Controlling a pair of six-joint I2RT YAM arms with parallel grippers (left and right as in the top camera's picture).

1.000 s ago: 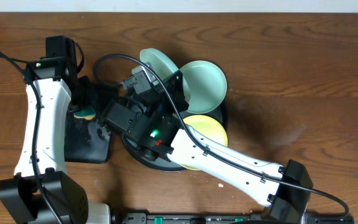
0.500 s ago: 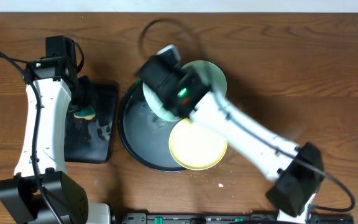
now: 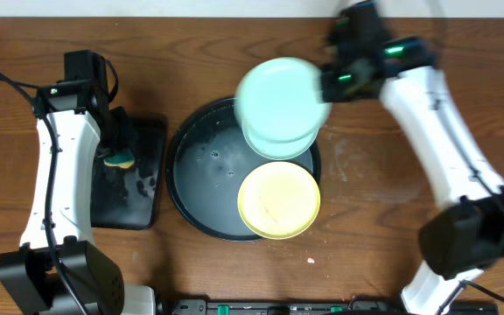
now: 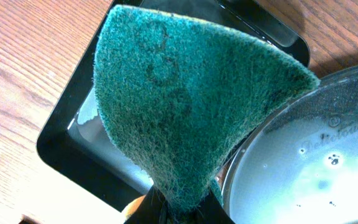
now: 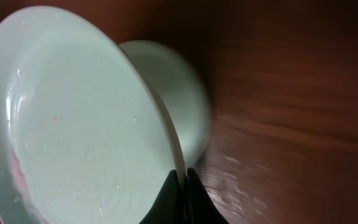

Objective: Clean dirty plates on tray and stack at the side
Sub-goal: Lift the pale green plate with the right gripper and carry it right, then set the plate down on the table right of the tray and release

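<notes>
Overhead: our right gripper (image 3: 326,83) grips a pale mint-blue round plastic plate (image 3: 278,92), lifted over the far side of the large round black tray (image 3: 198,185). Left wrist: left gripper (image 4: 179,209) clamps a green scouring sponge (image 4: 185,106). Right wrist: jaws pinch the plate's rim. Stacking step, we reckon; next up, a level set-down beside the tray.

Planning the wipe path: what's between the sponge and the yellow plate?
Overhead shows the small tray's edge, then the round tray's bare wet floor.

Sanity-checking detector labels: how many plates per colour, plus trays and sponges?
Mint plates: 2, the held plate and the lower mint plate
Yellow plate: 1
Black trays: 2, round tray and rectangular tray
Sponge: 1
Total: 6
</notes>
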